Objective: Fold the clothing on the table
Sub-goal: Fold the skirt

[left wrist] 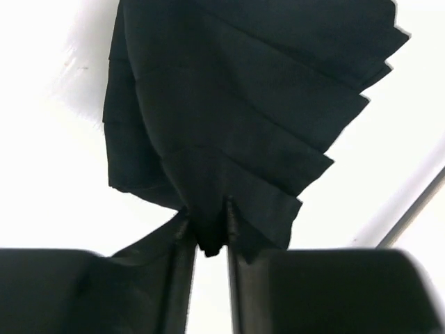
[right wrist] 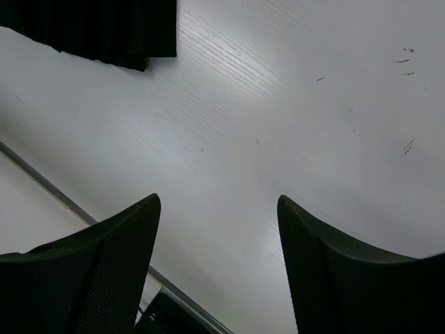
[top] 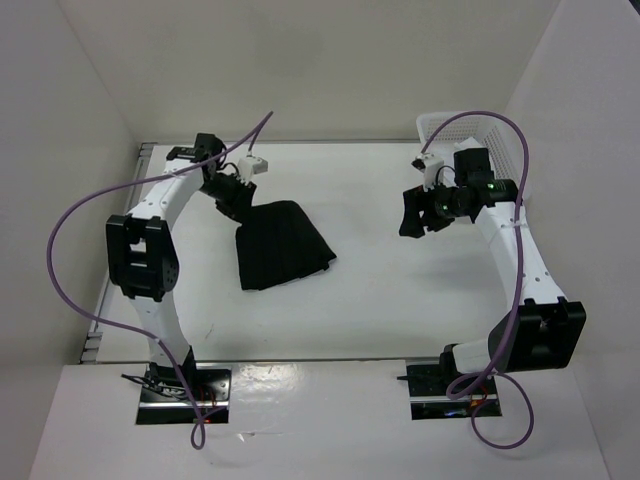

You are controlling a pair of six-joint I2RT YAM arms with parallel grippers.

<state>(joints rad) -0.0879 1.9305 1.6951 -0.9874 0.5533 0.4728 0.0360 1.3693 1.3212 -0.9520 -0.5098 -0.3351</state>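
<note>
Closest to my left wrist lens, the left pincer (left wrist: 208,233) is clamped on a narrow bunch of the black pleated skirt (left wrist: 236,111). The skirt lies on the table (left wrist: 42,174) and fans out ahead of the fingers, its long axis running straight away from them. Well apart, the right pincer (right wrist: 219,236) hangs wide open above the tabletop, with a white mesh basket (top: 445,125) just behind it.

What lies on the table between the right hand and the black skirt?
Nothing: only bare white table separates the right hand from the black skirt, as the top view shows.
</note>
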